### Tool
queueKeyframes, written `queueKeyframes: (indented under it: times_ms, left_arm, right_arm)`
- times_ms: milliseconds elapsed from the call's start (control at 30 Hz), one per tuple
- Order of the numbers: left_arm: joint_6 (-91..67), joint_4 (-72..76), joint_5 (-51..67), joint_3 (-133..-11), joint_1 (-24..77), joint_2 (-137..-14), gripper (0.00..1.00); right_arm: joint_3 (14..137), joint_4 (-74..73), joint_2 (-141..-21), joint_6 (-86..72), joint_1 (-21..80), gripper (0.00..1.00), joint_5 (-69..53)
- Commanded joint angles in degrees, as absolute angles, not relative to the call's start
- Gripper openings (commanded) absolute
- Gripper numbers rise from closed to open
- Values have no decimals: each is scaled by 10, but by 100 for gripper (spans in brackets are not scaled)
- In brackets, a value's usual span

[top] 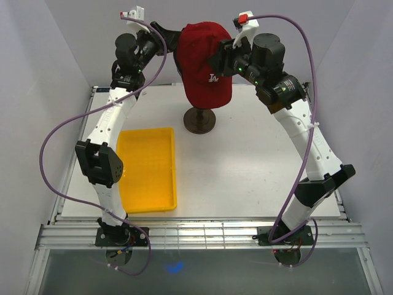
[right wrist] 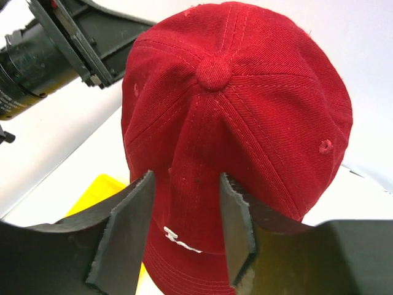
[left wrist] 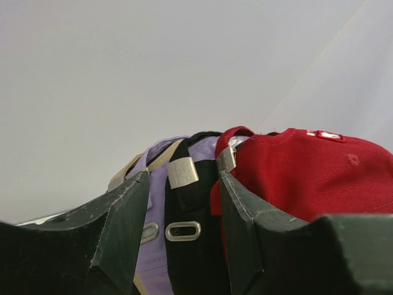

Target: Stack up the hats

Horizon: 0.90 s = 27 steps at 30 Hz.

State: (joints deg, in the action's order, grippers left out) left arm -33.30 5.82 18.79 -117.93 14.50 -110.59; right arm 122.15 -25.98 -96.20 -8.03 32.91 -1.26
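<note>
The dark red cap (right wrist: 245, 123) sat at the top of the pile, pulled down over the others above the dark stand (top: 199, 120) at the far middle of the table (top: 258, 178), with the yellow tray (top: 147, 131) well apart on the near left. The right gripper (right wrist: 186, 178) was at the cap's front, jaws standing apart and straddling the panel over the white lettering, with no fabric visibly pinched. Round the back, the left gripper (left wrist: 181, 178) had its jaws part-way apart around the rear straps. The black cap (left wrist: 196, 203) and its metal buckle (left wrist: 182, 172) lay between them, the lavender cap (left wrist: 161, 190) against one finger and the red edge against the other. I couldn't tell whether it was clamping that bundle or only framing it.

This looked to me like the seating stage, with the last cap on and needing to be settled. To do it well, I'd have wanted the right side to back straight off the crown without snagging the cloth or tipping the stand. The left should have been kept low on the straps until the front was free, then let go gently so the layers weren't tugged askew. The brim wanted to stay lined up over those beneath.
</note>
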Motion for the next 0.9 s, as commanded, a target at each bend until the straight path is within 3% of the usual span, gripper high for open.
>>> queueKeyframes:
  times_ms: [0, 200, 500, 700, 867]
  left_arm:
    - [-314, 65, 168, -1142, 148, -1051, 59]
    - [-309, 38, 140, -1159, 142, -1035, 59]
    - [-308, 13, 119, -1152, 127, -990, 61]
    - [-315, -23, 103, -1111, 126, -932, 61]
    - [-324, -73, 111, -1020, 126, -836, 61]
  right_arm:
    - [1237, -241, -946, -89, 331, 53, -4]
    - [1238, -244, -933, -96, 331, 65, 23]
    - [1209, -248, -898, -118, 331, 72, 63]
    - [1168, -250, -846, -139, 330, 75, 88]
    - [1059, -279, -758, -171, 325, 79, 111]
